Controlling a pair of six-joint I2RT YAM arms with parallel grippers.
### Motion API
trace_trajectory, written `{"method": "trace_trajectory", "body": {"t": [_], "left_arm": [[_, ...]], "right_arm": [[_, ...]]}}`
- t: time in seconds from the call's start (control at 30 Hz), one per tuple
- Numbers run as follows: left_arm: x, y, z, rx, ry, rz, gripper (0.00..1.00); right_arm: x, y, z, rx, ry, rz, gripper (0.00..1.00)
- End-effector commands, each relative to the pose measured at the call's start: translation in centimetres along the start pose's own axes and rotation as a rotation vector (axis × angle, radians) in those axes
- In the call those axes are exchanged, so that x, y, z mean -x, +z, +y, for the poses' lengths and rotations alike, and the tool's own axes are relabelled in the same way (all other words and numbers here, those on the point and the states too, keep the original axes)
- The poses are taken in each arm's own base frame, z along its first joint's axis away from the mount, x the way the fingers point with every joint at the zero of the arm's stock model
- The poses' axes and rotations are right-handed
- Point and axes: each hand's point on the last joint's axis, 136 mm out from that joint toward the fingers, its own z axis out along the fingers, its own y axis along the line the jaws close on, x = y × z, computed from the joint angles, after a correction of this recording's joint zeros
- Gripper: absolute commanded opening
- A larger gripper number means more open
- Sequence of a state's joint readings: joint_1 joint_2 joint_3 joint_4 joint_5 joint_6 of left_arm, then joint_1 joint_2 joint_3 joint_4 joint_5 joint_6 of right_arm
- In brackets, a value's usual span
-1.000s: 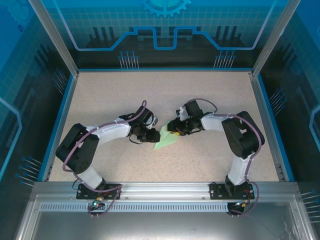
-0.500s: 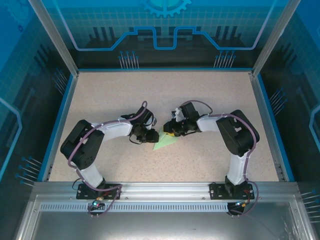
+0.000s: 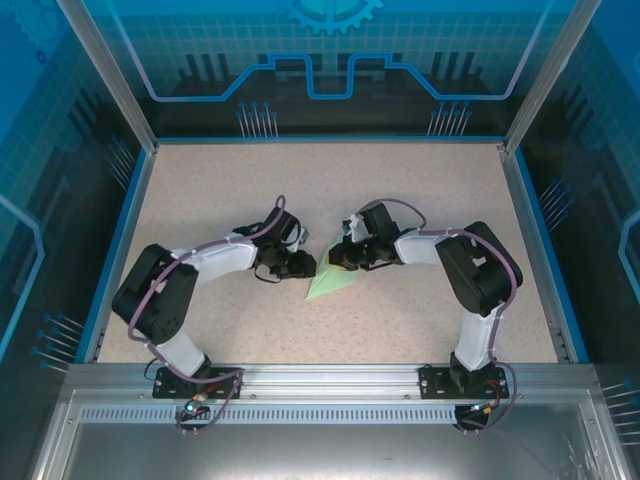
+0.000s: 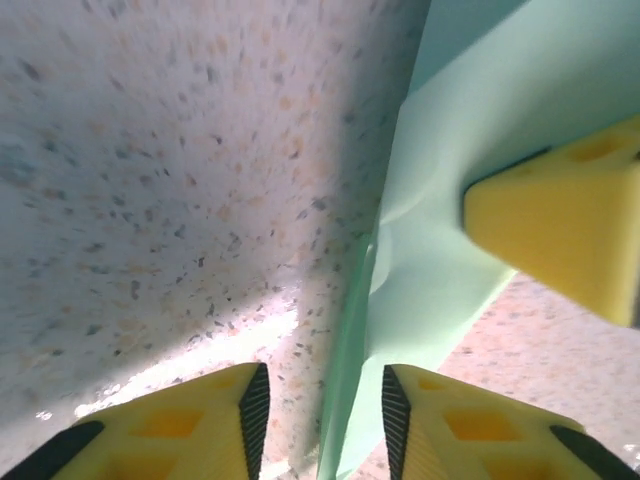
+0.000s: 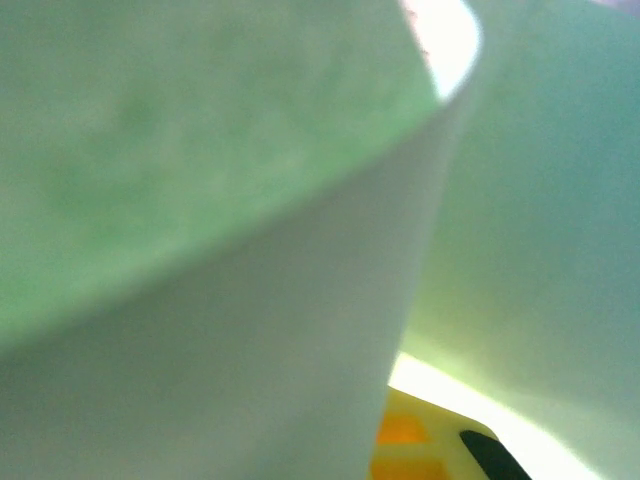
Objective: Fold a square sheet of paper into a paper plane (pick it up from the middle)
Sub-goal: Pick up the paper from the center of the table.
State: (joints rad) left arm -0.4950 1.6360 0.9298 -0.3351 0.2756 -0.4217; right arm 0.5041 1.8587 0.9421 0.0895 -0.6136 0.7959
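The sheet of paper, folded to a pointed shape, lies near the middle of the table. Its long axis runs diagonally: the sharp tip points toward the near left corner, the wide end toward the far right. The left gripper is narrowly open, with a raised paper edge standing in the gap. The right gripper presses a yellow finger on the wide end; whether it grips, I cannot tell.

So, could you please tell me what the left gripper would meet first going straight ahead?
The paper: its raised edge sits between the open fingers of the left gripper, though depth is unclear.
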Motion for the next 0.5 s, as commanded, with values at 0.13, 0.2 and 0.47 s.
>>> {"method": "trace_trajectory", "body": {"t": [0.13,0.2,0.47], "left_arm": [[2.1,-6.1,-3.5,-0.195,-0.041,-0.13,0.52],[2.3,-7.5,-4.9,-0.27,-0.016,-0.171,0.58],[3.2,-12.6,-8.8,-0.49,0.058,-0.328,0.69]], "right_arm": [[0.5,-4.2,5.6,0.115,-0.138,-0.043,0.07],[0.9,-5.5,7.1,0.153,-0.159,-0.06,0.06],[2.2,-10.7,13.0,0.339,-0.217,-0.111,0.07]]}}
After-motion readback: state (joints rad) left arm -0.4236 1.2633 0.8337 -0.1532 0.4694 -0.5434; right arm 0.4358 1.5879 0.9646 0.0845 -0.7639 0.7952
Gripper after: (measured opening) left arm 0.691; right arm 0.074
